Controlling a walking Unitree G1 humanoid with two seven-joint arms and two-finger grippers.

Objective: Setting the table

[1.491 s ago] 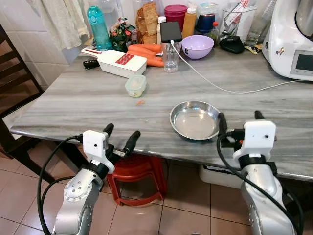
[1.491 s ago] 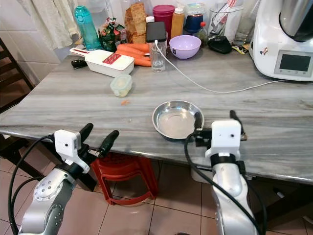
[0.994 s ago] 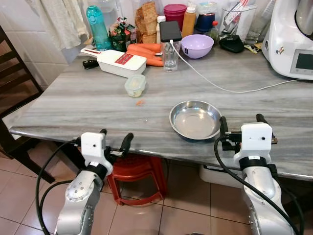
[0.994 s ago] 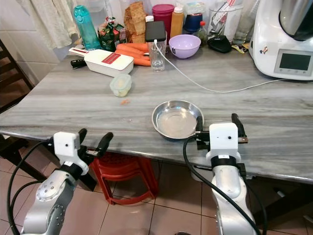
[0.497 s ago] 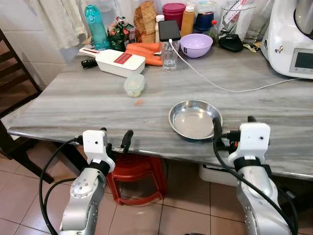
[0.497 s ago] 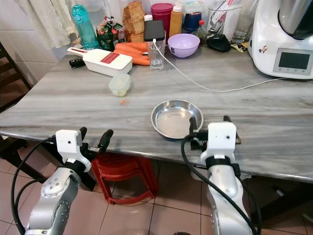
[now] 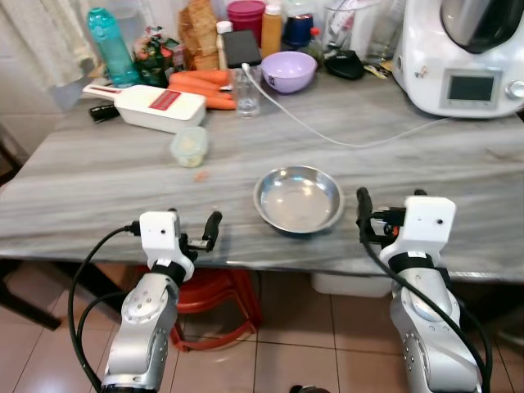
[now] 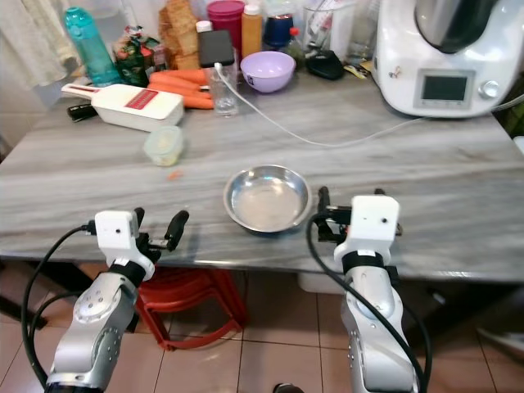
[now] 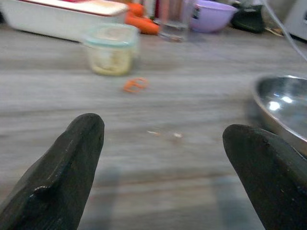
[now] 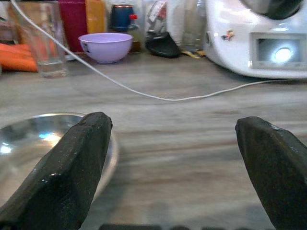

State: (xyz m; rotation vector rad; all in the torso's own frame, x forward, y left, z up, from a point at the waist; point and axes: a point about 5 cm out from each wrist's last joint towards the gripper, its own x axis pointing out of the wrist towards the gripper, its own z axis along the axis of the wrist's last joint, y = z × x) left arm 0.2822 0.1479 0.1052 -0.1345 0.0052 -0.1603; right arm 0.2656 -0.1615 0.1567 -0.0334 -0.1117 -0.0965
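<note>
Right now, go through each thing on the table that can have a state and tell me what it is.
Steel bowl: empty, upright.
Drinking glass: upright, appears empty.
Purple bowl: upright.
Small container: lid on.
Left gripper: fingers open, empty.
Right gripper: fingers open, empty.

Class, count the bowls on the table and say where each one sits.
2. A steel bowl lies near the front edge, beside the right gripper. A purple bowl stands at the back. Clutter there may hide more.

Grey-streaked table (image 7: 123, 176) — silver plate (image 7: 298, 199), lilac bowl (image 7: 288, 71), orange carrots (image 7: 201, 82).
</note>
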